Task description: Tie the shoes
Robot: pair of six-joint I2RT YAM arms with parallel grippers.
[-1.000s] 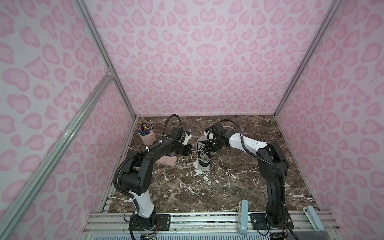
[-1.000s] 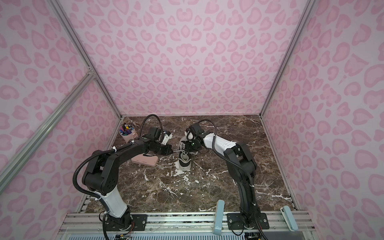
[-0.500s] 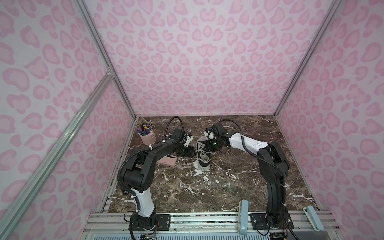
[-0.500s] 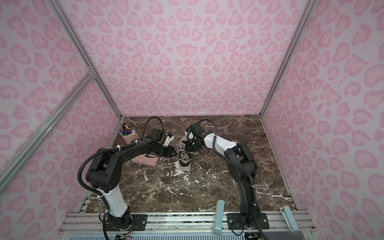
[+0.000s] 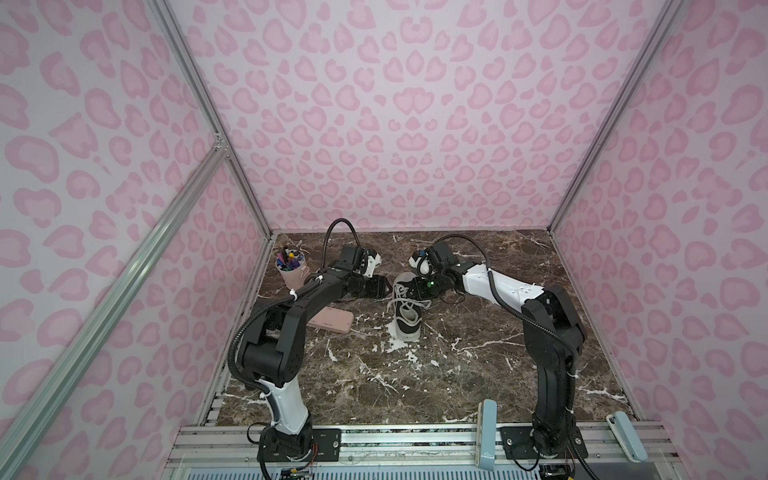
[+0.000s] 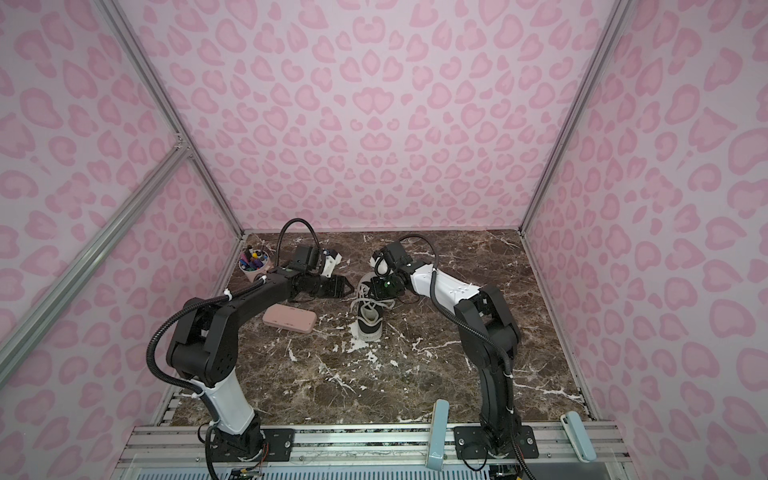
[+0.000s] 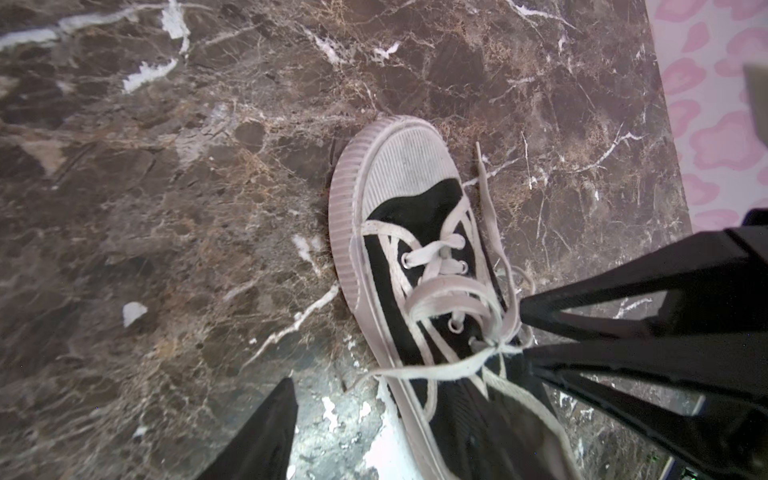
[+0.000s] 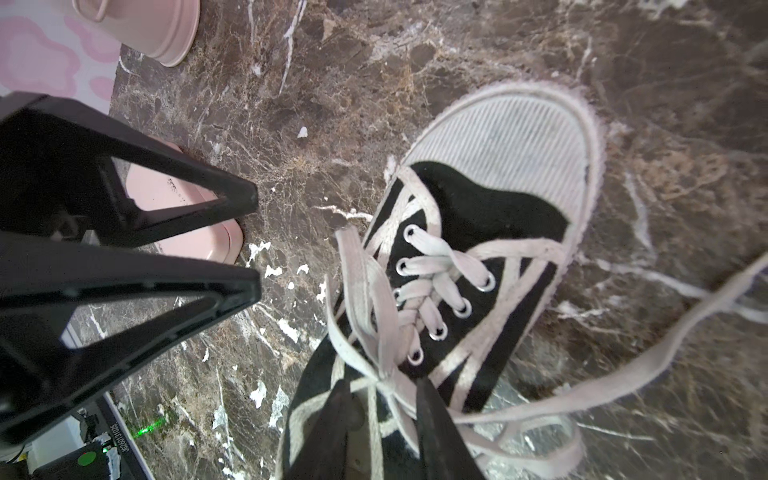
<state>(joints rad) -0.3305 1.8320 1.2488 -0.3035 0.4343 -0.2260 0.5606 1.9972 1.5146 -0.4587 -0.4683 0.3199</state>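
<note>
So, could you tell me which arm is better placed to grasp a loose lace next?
Probably left. The left gripper stands beside the sneaker with jaws open and empty, and a lace loop lies on its side. The right gripper is only partly open, jaws empty at the knotted laces.

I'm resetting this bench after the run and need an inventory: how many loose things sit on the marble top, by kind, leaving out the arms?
Sneaker: 1
Pink flat case: 1
Pink cup of pens: 1 (the pens inside are too small to count)
Total: 3
</note>
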